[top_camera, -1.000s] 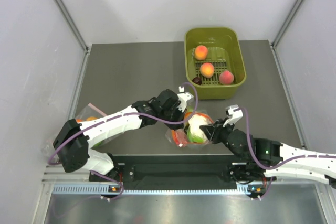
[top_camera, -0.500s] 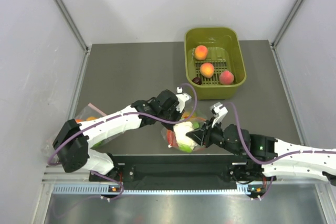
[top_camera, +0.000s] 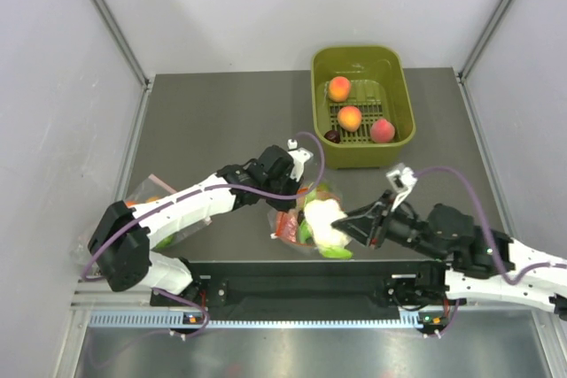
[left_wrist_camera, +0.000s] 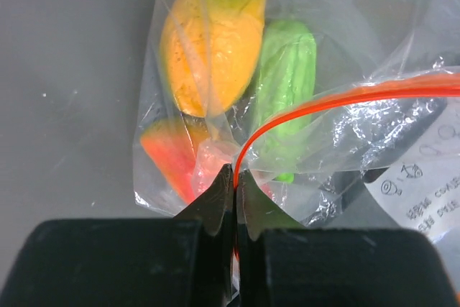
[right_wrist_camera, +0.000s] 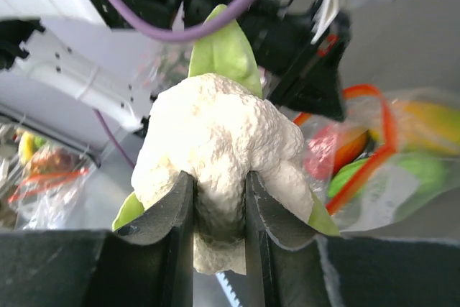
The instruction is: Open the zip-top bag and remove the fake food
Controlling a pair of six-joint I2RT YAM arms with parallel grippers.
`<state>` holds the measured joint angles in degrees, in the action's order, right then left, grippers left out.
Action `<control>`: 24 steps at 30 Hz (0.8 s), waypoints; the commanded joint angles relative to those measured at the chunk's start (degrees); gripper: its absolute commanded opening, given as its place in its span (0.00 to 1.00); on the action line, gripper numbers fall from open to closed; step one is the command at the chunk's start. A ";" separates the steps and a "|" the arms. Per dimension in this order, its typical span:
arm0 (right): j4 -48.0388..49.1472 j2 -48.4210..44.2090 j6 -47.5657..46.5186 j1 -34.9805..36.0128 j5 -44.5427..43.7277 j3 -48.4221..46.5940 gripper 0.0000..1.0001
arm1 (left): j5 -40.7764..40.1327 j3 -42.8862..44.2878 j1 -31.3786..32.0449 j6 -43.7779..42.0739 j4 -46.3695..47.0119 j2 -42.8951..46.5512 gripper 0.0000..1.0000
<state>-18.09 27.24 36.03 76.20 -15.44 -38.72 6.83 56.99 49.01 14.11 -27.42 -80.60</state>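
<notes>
Zip-top bag (top_camera: 288, 223) lies mid-table near the front edge, mouth open. We see its orange-red zip strip (left_wrist_camera: 345, 98) curving across the left wrist view. Inside the bag are a yellow-orange piece (left_wrist_camera: 212, 48), a green oblong piece (left_wrist_camera: 287, 70) and a glossy red piece (left_wrist_camera: 169, 156).

Left gripper (left_wrist_camera: 235, 177) has its fingers pressed together, pinching the zip strip at the bag's corner. Right gripper (right_wrist_camera: 219, 185) is clamped on the white cauliflower (right_wrist_camera: 219, 141), green leaves showing. There is no plastic over it, and it sits over the bag's mouth in the top view (top_camera: 323, 217).

A white paper label (left_wrist_camera: 424, 185) on the bag carries small symbols and print, too blurred for us to read.

Further out, a green bin (top_camera: 407, 121) holds three peaches (top_camera: 350, 118) and a dark plum (top_camera: 331, 136). A second bag (top_camera: 146, 196) with a pink strip lies at the table's (top_camera: 213, 121) left edge.
</notes>
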 commanded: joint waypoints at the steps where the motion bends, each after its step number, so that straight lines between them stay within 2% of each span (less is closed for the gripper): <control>1: -4.58 -2.37 -5.25 0.88 -8.27 -6.62 0.00 | -1.21 1.54 -0.50 0.66 1.05 2.11 0.00; 8: -7.75 5.35 -21.51 0.26 -29.79 -18.75 0.00 | 0.11 1.37 -0.50 0.22 1.75 3.60 0.00; 10: -6.79 8.07 -26.51 -1.05 -32.62 -22.70 0.00 | 0.20 1.46 -0.50 0.04 1.84 4.13 0.00; 13: -5.82 11.32 -30.57 -4.74 -31.33 -26.66 0.00 | 0.29 1.28 -0.50 -0.05 1.93 4.92 0.00; 14: -5.91 12.21 -31.10 -6.40 -28.18 -27.45 0.00 | 0.29 1.19 -0.50 -0.05 2.02 5.18 0.00; 16: -6.00 15.19 -31.46 -14.12 -23.08 -29.04 0.00 | 0.11 1.10 -0.50 -0.13 2.28 5.89 0.00; 17: -6.00 16.42 -31.37 -21.72 -15.31 -29.39 0.00 | 0.11 1.02 -0.50 -0.13 2.37 6.15 0.00; 19: -5.82 20.63 -30.50 -30.28 -6.14 -30.01 0.00 | 0.11 1.02 -0.50 -0.22 2.55 6.59 0.00; 20: -4.25 22.13 -30.15 -38.77 2.87 -30.18 0.00 | -0.15 1.02 -0.41 -0.22 2.37 6.68 0.00; 23: -0.04 28.11 -28.39 -51.28 17.05 -29.48 0.00 | -0.59 1.02 -0.50 -0.48 2.46 7.38 0.00; 24: 2.42 29.78 -27.51 -53.33 19.29 -29.48 0.00 | -0.68 0.93 -0.50 -0.57 2.55 7.56 0.00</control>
<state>-23.07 52.75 7.51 29.93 -14.37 -66.89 6.55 56.99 48.66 14.41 -27.05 -75.44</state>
